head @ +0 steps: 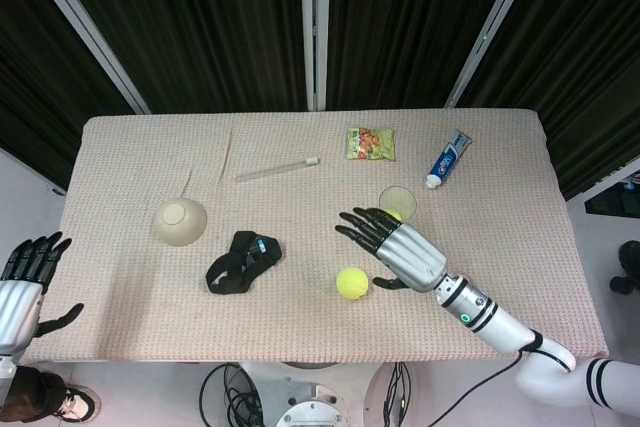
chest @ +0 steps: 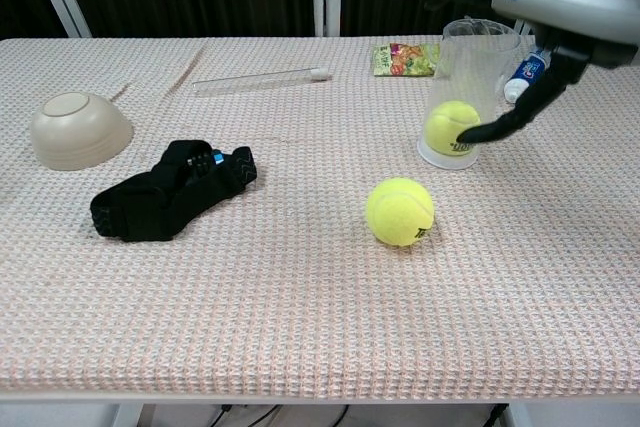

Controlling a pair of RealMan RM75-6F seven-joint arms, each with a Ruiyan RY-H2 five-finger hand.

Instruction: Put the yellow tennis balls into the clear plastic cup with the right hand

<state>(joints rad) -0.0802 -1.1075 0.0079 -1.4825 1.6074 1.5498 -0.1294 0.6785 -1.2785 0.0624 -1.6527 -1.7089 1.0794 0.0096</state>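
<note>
Yellow tennis ball (chest: 400,211) on the bench lies just beneath the right robot hand (head: 395,247), fingers spread and empty; a careless reach could nudge it rolling away

Your table w/ beige waffle-weave cloth (head: 140,147) carries: yellow tennis ball (head: 351,282), clear plastic cup (chest: 466,97), upturned beige bowl (head: 181,221), black strap bundle (head: 240,261), clear plastic tube (head: 277,168), green snack packet (head: 370,142), blue-white toothpaste tube (head: 445,159).

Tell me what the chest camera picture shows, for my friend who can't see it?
A silver right hand hovers open above a table, over a clear plastic cup with one yellow tennis ball inside. A second tennis ball lies loose in front; a black strap and upside-down bowl sit left.
</note>
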